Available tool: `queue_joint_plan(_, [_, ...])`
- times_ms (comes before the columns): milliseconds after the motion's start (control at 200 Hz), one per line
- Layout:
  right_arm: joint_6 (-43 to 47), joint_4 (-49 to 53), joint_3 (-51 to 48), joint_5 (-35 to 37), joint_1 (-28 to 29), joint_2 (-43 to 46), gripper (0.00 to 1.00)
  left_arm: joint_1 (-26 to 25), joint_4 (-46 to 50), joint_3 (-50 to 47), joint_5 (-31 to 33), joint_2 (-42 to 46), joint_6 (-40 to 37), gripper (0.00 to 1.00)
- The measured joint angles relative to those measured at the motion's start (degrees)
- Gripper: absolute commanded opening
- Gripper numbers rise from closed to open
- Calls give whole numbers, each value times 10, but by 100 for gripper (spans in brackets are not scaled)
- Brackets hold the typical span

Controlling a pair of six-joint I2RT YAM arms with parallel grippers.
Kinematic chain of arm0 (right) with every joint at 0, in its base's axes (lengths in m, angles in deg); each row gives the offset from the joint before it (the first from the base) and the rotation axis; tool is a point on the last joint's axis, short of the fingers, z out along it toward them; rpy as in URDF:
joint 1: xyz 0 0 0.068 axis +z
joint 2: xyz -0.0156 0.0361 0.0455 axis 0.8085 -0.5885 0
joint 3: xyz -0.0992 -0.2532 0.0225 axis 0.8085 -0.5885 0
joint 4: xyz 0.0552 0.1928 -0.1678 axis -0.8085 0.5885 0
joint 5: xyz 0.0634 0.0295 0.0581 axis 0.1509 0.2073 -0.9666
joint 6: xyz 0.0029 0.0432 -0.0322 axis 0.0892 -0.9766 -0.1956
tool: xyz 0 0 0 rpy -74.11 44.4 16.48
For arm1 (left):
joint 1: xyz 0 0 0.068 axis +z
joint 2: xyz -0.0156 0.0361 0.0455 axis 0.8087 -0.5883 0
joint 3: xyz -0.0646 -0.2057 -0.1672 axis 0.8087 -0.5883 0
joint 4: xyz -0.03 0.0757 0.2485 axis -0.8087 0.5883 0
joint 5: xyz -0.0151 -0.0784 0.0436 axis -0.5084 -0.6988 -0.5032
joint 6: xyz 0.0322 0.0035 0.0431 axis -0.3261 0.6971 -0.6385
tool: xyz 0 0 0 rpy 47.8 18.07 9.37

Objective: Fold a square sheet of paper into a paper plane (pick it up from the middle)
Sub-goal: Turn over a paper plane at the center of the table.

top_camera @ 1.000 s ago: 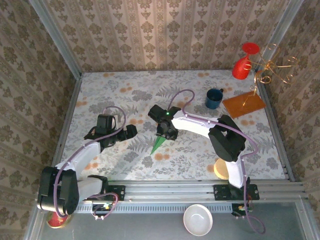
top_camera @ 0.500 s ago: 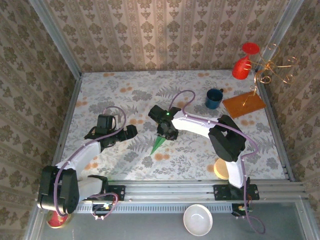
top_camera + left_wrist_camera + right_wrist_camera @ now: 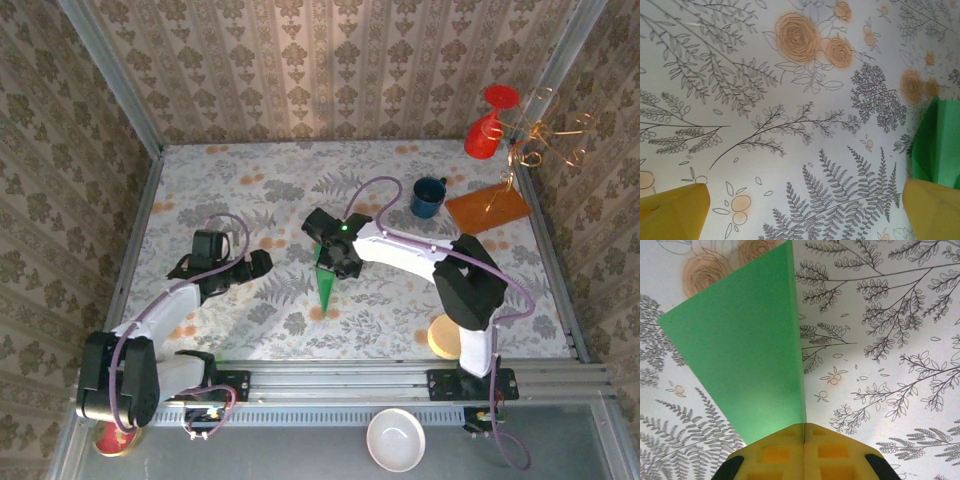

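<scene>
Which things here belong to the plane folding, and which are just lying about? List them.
Job:
- green plane

Lying about:
- blue mug
- orange board
- red goblet
- white bowl
- tan disc

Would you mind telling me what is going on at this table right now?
The right hand is shut on the folded green paper plane, gripping it along a crease near the middle of the floral table. The left hand sits open just to the left of the plane, holding nothing.
</scene>
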Motion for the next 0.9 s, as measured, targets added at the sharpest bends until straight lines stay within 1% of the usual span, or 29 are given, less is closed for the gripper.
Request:
queue_joint_plan(150, [41,-9,13,-7,-3,5,0,21,-2,-4,-6,4,18,100])
queue_joint_plan(285, [108,-59,22,-51,-12,14,0,41,-2,-12,-12,25,34,100])
queue_joint_plan(365, [147,-104,17,-91,-21,24,0,50,-2,-16,-12,43,39,100])
queue_joint_plan(455, [181,-177,-11,-150,-36,38,0,51,-1,-16,-12,60,43,99])
queue_joint_plan(615, [204,-279,-74,-242,-66,42,0,49,1,-16,-20,72,47,97])
queue_joint_plan(720, [203,-346,-122,-294,-86,38,0,34,1,-16,-23,66,50,95])
queue_joint_plan(795, [199,-386,-151,-326,-100,29,0,11,2,-13,-23,47,55,94])
queue_joint_plan(900, [199,-424,-185,-351,-117,18,0,-24,9,2,-21,12,63,92])
